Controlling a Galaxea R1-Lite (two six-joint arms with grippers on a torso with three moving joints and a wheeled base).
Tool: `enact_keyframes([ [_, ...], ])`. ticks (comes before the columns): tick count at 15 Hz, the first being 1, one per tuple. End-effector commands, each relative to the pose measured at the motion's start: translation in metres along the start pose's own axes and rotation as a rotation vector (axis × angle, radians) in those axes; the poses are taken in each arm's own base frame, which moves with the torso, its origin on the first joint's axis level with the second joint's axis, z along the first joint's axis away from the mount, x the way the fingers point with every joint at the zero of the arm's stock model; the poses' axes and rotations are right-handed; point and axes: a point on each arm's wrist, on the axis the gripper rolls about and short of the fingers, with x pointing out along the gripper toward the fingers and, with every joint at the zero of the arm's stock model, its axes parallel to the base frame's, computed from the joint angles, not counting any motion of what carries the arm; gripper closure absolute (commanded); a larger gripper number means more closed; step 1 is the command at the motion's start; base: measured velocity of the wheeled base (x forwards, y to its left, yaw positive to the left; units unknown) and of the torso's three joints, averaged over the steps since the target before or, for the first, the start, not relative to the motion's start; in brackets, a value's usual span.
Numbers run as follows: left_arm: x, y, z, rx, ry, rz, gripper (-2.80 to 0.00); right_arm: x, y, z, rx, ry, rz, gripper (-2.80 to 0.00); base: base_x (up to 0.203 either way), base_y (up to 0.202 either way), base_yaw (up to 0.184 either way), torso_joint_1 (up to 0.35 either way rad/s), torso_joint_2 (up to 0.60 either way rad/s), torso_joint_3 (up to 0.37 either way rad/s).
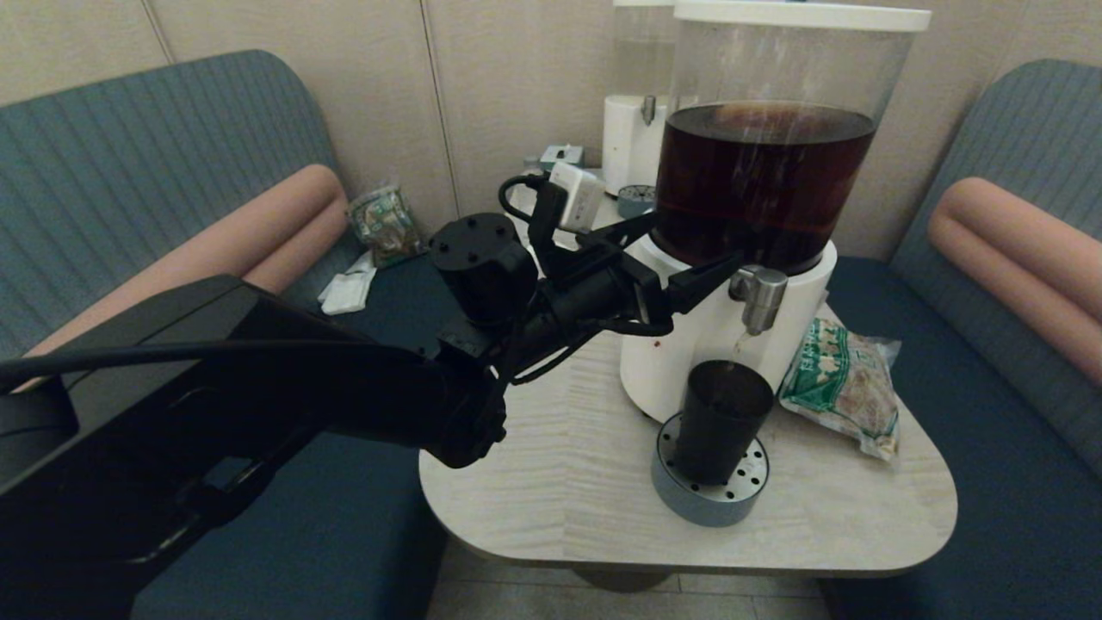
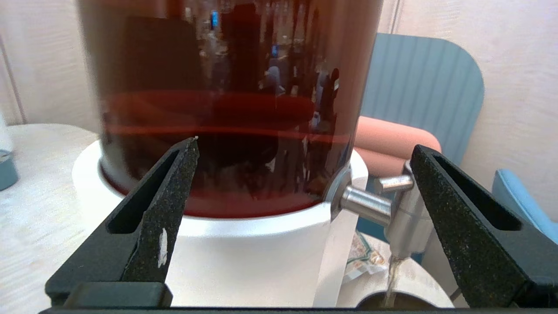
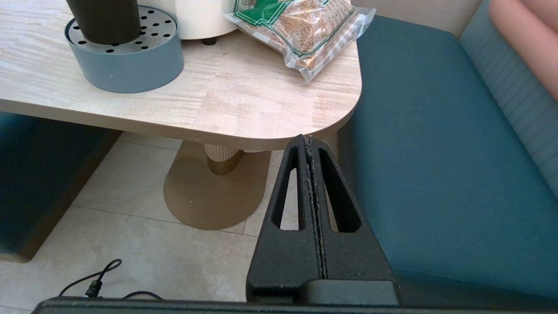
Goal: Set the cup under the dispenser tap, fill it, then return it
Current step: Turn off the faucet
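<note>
The near-black cup (image 1: 721, 418) stands upright on a round grey perforated drip tray (image 1: 689, 498), directly under the dispenser tap (image 1: 758, 297) of the white-based dispenser (image 1: 680, 362) with dark brown drink. A thin stream (image 2: 390, 279) runs from the tap (image 2: 401, 213) into the cup's rim (image 2: 392, 305). My left gripper (image 1: 696, 237) is open and straddles the dispenser's front; in the left wrist view (image 2: 305, 144) one finger rests against the tap's small steel lever (image 2: 394, 183). My right gripper (image 3: 307, 138) is shut on nothing, low beside the table's near right corner. The cup (image 3: 104, 17) is visible from there.
A green-printed snack bag (image 1: 844, 383) lies on the table just right of the tray. A pale clear-tanked dispenser (image 1: 633, 129) and a small grey tray (image 1: 635, 200) stand behind. Teal benches flank the table; packets (image 1: 383, 224) lie on the left bench.
</note>
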Motion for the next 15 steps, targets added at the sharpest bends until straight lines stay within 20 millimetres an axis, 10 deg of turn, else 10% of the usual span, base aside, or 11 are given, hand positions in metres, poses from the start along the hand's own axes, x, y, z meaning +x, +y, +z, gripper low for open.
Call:
enact_keyframes([
  [1,-0.003,-0.002,0.008,0.013,-0.015,0.005,-2.8,0.0,0.0,0.0,-0.001,0.001,0.0,0.0,0.0,0.0,0.0,0.0,0.0,0.0],
  [15,0.006,0.003,-0.026,0.038,0.026,0.003,-2.8,0.0,0.0,0.0,-0.001,0.001,0.001,0.0,0.0,0.0,0.0,0.0,0.0,0.0],
])
